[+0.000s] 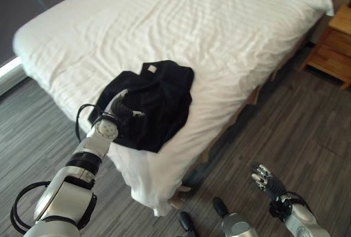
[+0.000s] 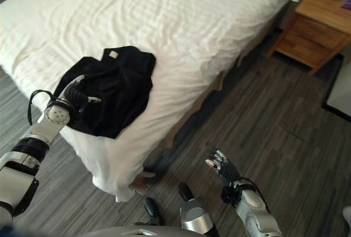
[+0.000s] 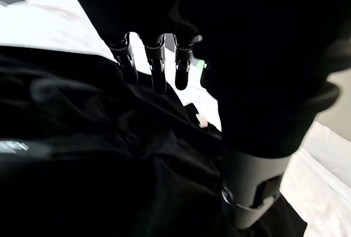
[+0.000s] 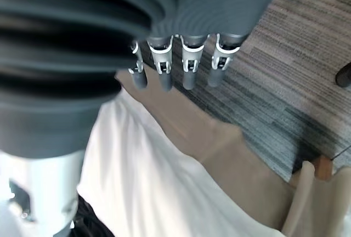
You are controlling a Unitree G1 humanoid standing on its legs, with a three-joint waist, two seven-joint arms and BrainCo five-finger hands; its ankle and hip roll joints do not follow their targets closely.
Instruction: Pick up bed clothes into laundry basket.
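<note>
the left hand (image 1: 122, 107) is moving above the crumpled black cloth garment (image 1: 159, 102) at the corner of the white-sheeted bed (image 1: 219, 34), its fingers (image 3: 156, 64) seen straight, gripping nothing; the thumb is held apart. the right hand (image 1: 266, 179) is held relaxed over the grey wood-plank floor (image 1: 307, 133).

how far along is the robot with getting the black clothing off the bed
Nothing looks done yet: the crumpled black garment lies on the white bed near its corner. In hand: the left robot hand hovers over the garment, fingers apparently straight, no grip evident. The right robot hand hangs open over the wood-look floor. Left: grasping, lifting, and reaching a basket.
</note>
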